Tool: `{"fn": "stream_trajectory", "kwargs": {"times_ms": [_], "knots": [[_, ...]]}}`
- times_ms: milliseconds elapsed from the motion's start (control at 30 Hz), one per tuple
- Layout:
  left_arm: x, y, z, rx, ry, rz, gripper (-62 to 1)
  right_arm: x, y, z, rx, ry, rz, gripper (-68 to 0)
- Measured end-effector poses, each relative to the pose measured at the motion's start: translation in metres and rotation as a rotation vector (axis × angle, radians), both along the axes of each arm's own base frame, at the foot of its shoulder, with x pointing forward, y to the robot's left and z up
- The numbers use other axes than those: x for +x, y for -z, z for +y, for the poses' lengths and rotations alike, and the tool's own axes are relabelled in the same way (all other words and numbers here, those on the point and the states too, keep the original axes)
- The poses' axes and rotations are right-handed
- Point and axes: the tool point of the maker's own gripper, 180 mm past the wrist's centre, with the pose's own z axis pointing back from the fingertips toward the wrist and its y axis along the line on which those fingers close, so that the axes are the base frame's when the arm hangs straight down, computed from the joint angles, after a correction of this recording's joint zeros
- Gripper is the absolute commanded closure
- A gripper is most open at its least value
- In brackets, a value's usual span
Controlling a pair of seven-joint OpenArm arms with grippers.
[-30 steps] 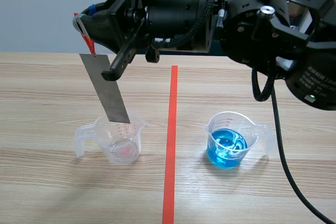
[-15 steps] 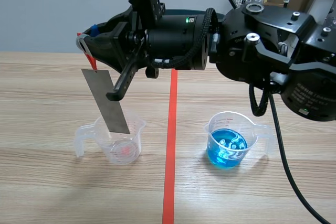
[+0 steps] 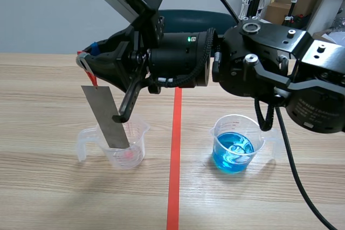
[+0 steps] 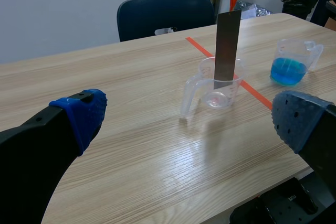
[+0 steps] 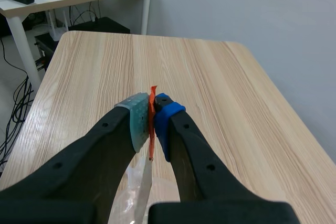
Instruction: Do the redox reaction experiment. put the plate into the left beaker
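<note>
A grey metal plate (image 3: pixel 105 116) hangs tilted from an orange-red tag, its lower end inside the clear left beaker (image 3: pixel 119 144). My right gripper (image 3: pixel 86 62) comes across from the right and is shut on that tag, seen between its pads (image 5: pixel 151 119). In the left wrist view the plate (image 4: pixel 227 45) stands in the beaker (image 4: pixel 215 85), far ahead of my left gripper (image 4: pixel 189 121), which is open and holds nothing. The left arm does not show in the scene view.
A second beaker (image 3: pixel 236 143) with blue liquid stands right of the red tape line (image 3: pixel 175 149). In the left wrist view the blue beaker (image 4: pixel 291 62) sits beyond the clear one, with a dark chair (image 4: pixel 165 17) behind the table's far edge.
My right gripper has lowered the plate. Its bottom end was at the beaker's rim and now sits deeper inside the beaker.
</note>
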Motion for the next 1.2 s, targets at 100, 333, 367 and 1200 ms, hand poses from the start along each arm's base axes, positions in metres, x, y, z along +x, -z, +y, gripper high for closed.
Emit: {"fn": "stream_trajectory", "kwargs": {"times_ms": [100, 333, 367, 1200], "knots": [[0.0, 0.0, 0.0, 0.0, 0.0, 0.0, -62.3, -0.002, -0.001, 0.001, 0.007, -0.008, -0.013, -0.2], [0.0, 0.0, 0.0, 0.0, 0.0, 0.0, -62.3, 0.001, 0.009, -0.003, 0.01, -0.006, -0.015, -0.2], [0.0, 0.0, 0.0, 0.0, 0.0, 0.0, -62.3, 0.001, 0.012, -0.003, 0.003, -0.01, -0.018, -0.2], [0.0, 0.004, 0.0, 0.01, 0.0, 0.02, -62.3, 0.007, 0.035, -0.004, 0.013, -0.029, 0.003, -0.2]]}}
